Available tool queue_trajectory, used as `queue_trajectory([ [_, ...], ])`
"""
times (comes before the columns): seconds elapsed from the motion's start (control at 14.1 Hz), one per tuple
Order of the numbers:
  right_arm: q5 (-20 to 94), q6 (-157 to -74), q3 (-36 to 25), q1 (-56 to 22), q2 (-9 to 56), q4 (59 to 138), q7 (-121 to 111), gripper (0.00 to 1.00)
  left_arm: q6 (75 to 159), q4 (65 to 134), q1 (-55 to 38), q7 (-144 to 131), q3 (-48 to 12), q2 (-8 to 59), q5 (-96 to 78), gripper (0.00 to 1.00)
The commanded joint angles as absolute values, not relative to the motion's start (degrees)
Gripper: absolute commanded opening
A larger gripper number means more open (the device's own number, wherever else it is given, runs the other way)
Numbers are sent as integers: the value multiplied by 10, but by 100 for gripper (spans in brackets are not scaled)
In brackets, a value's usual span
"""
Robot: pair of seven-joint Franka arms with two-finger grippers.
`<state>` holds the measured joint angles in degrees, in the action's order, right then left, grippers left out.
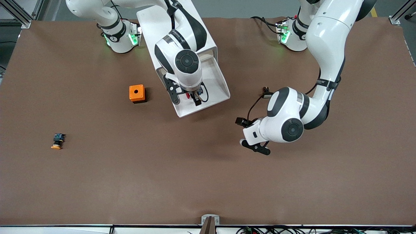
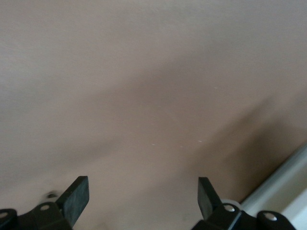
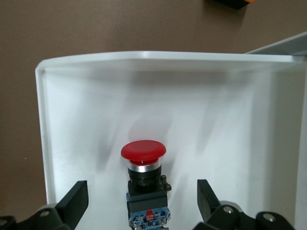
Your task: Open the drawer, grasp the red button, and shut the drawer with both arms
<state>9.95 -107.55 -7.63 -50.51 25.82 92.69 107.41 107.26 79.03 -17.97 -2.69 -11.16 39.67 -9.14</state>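
the drawer (image 1: 218, 85) is pulled out of the white cabinet (image 1: 169, 22), which sits at the robots' edge of the worktop, roughly midway along it and a bit toward the right arm's end. the drawer's open tray sticks out toward the middle of the table.

the right gripper (image 3: 141, 203) hangs down inside the drawer with its fingers (image 3: 74, 201) spread wide apart, not touching anything. the button (image 3: 144, 184) lies in the drawer right between those fingers, red cap pointing toward the drawer's side wall at the right arm's end, black and blue body back toward the gripper. in the front view you only catch a sliver of red and blue under the right gripper (image 1: 188, 96).

the left gripper (image 1: 252, 135) hovers over bare table, near the drawer's front corner on the left arm's end, well in from every edge. its fingers (image 2: 74, 199) are wide apart too, nothing between them, just brown surface in the left wrist view plus a white edge in one corner.

the table (image 1: 292, 182) is covered in a plain matte brown sheet. an orange cube (image 1: 137, 93) with a hole in its top sits beside the drawer toward the right arm's end. another button with an orange-yellow cap (image 1: 57, 141) lies well apart, close to the edge at the right arm's end. past the robots' edge you can see grey floor and aluminium frame posts (image 1: 19, 13) at the corners, and cables run along the camera's edge.
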Motion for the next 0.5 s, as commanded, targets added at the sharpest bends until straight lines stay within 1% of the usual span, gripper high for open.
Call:
queue_trajectory([
  [0.0, 108, -1088, -81, -520, 255, 938, 1083, 100, 1065, 790, -188, -81, -105, 382, -19, 100],
  [0.21, 109, -1099, -81, -527, 260, 938, 1083, 100, 1065, 790, -189, -234, -106, 370, 12, 100],
  [0.43, 109, -1100, -81, -527, 265, 938, 1083, 100, 1085, 791, -184, -431, -110, 368, 9, 100],
])
